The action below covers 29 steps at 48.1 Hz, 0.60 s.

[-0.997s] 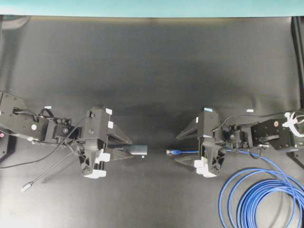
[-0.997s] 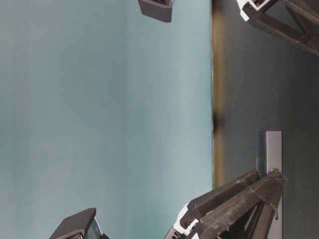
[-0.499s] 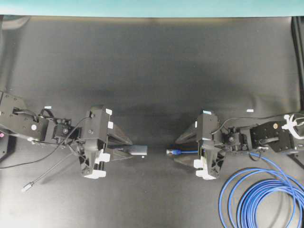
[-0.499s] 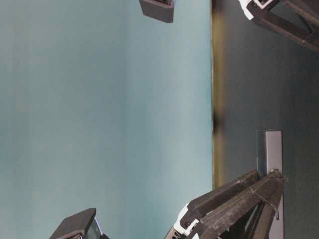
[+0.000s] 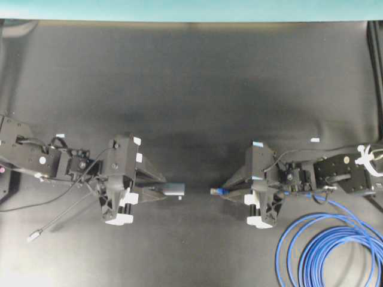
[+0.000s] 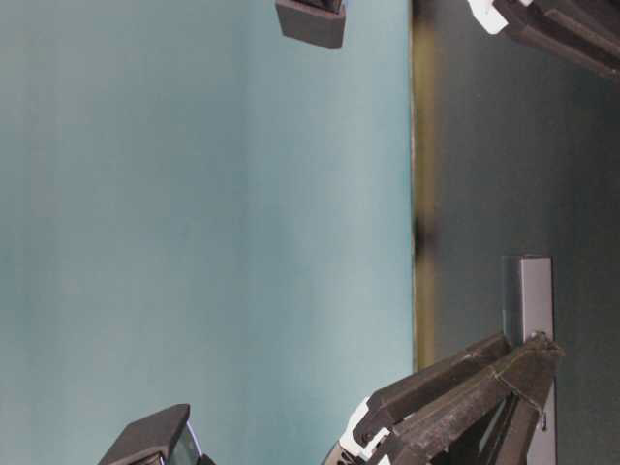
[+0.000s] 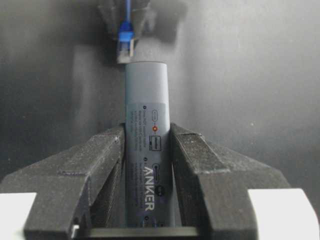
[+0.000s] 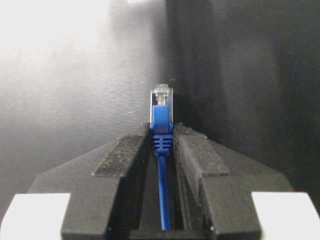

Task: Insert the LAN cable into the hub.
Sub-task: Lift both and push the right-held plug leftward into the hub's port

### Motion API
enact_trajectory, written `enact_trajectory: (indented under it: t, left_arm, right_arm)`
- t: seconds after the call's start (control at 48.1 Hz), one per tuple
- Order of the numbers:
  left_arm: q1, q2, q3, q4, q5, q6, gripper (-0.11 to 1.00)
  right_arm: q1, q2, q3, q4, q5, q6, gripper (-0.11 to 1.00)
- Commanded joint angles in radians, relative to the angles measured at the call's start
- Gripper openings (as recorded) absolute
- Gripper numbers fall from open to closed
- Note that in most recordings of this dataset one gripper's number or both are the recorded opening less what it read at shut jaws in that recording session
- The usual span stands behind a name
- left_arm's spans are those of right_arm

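My left gripper is shut on the grey hub, a slim bar whose free end points right; the left wrist view shows the hub clamped between the fingers. My right gripper is shut on the LAN cable's blue boot, with the clear plug sticking out toward the hub. The right wrist view shows the plug upright beyond the fingertips. A gap remains between plug and hub end. The plug also shows in the left wrist view, just past the hub's end.
The blue cable's coils lie at the lower right of the black mat. The hub's thin grey lead ends in a small plug at the lower left. In the table-level view the hub juts past my left gripper's fingers.
My right gripper has closed on the plug's boot, and the plug has stayed almost in place. The left gripper and hub have barely moved.
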Motion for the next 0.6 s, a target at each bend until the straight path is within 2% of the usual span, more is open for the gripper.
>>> enact_trajectory:
  t: [0.0,0.166,0.395,0.582]
  left_arm:
    - [-0.003,-0.012,-0.017,0.005,-0.005,-0.005,0.28]
    - [-0.003,-0.026,-0.028,0.005,0.035,-0.014,0.28]
    - [-0.005,-0.058,-0.077,0.003,0.158,-0.014,0.28]
    - [0.002,-0.075,-0.120,0.005,0.225,-0.002,0.28]
  right_arm:
    - [0.040,-0.012,-0.005,-0.009,0.029,-0.006,0.14]
    - [0.038,-0.115,-0.026,-0.012,0.095,-0.014,0.14]
    - [0.014,-0.264,-0.081,-0.012,0.264,-0.051,0.14]
    - [-0.012,-0.295,-0.127,-0.014,0.310,-0.071,0.14]
